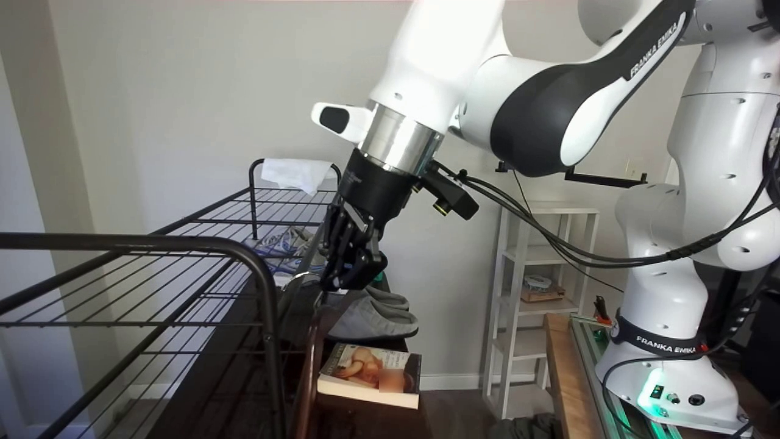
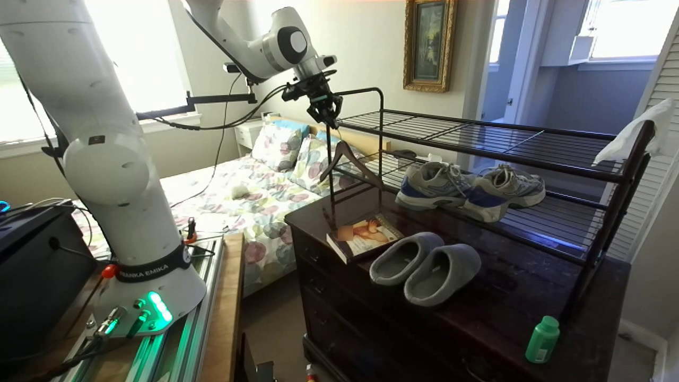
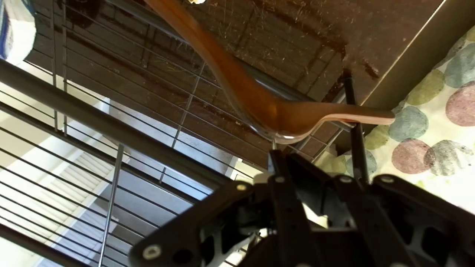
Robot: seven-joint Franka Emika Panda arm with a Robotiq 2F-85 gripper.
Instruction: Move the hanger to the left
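While the gripper [image 3: 284,157] is closed on the metal hook [image 3: 274,144], the hanger [image 3: 256,96] hangs just below that grip, roughly lengthwise with the rack [image 2: 477,152]; whether the hook also rests there and needs lifting before moving left is unclear.

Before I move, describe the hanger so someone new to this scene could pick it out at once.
Start at the dark dresser and the metal rack standing on it. At the rack's end nearest the bed, look for the hanger, hanging there. Unlike the rack's thin dark bars, it is brown and thicker, its two sides curving down from a central neck.
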